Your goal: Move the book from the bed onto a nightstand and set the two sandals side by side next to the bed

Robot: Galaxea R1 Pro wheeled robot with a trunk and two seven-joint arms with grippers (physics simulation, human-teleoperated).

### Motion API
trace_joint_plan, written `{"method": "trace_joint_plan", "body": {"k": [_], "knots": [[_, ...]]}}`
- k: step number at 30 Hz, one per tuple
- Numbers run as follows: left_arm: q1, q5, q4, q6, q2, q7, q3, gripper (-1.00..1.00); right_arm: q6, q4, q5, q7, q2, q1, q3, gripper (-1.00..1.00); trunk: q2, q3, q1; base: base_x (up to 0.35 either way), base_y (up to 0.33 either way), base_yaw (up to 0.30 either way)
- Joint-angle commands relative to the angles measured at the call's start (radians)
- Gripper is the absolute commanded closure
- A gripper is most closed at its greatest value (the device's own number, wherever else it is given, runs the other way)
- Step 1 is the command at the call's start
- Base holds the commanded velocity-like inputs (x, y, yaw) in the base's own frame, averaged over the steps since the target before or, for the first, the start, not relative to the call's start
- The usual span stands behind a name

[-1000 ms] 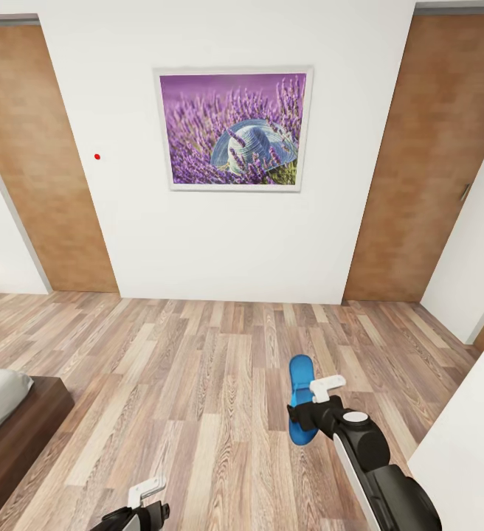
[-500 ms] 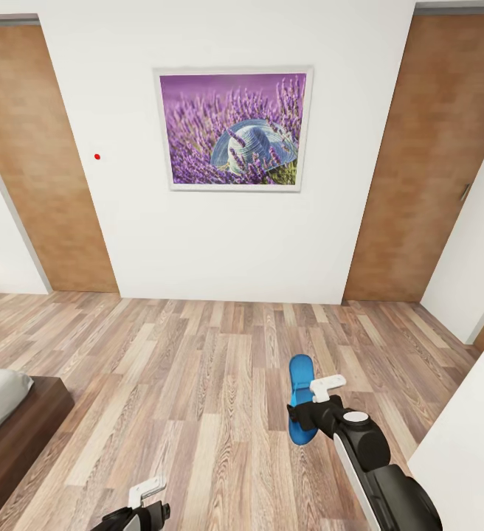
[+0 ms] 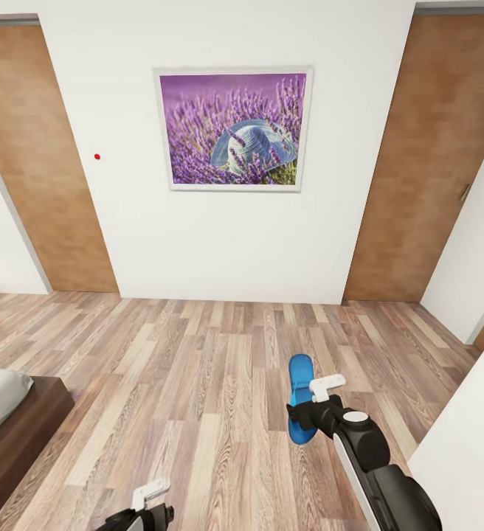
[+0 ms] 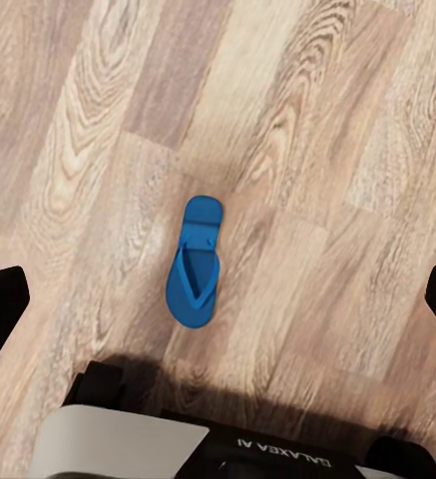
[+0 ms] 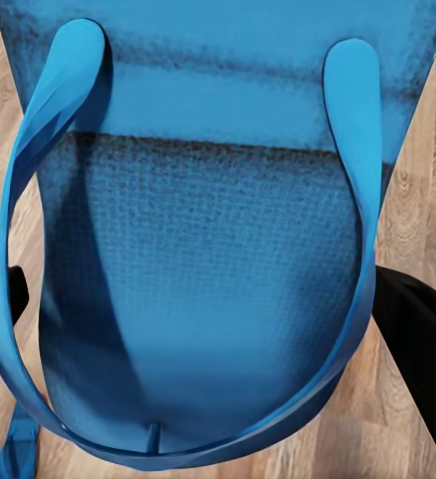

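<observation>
Holding a bright blue sandal (image 3: 298, 398) out ahead of its body, the robot's right gripper (image 3: 314, 405) stands above a wood-plank floor (image 3: 198, 369); the right wrist view shows the sole and its blue straps pressed right up to the camera, with the dark fingers at either edge of the sole, so the gripper appears clenched on it. The left gripper (image 3: 150, 501) sits low near the robot's base, and its wrist view looks down between two widely parted dark fingers, released and holding nothing, at a second blue sandal (image 4: 196, 264) lying flat on the planks, straps up, well below the hand. A corner of the bed (image 3: 13, 420), pale mattress on a dark wooden frame, shows at the head view's left edge, well apart from the carried sandal. The book and the nightstands cannot be seen here. One risk, as a judgement: the sandal is thin and flexible, gripped across its sole, so it could slip or twist as the arm swings toward the bed and land crooked or upside down. Another is setting it too far from its partner, leaving the pair not side by side. The floor is smooth, warm-toned wood with strong grain. Ahead stands a white wall (image 3: 220, 243) bearing a framed picture (image 3: 233, 130) of lavender and a hat, flanked by brown wood panels (image 3: 43, 162).
</observation>
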Motion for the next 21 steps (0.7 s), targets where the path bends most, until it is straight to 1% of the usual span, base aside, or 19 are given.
{"method": "trace_joint_plan", "body": {"k": [1, 21], "knots": [[-0.001, -0.004, 0.000, 0.005, -0.002, 0.001, 0.003, -1.00, 0.005, -0.005, 0.007, 0.006, 0.000, 0.000, -0.001, 1.00, -0.001, -0.001, 0.000, 0.000, 0.000, 0.000], [0.000, -0.005, 0.006, 0.003, -0.009, 0.001, 0.003, -1.00, 0.006, -0.018, 0.006, 0.006, 0.004, 0.004, 0.004, 1.00, -0.141, -0.064, 0.077, 0.000, 0.000, 0.000]]}}
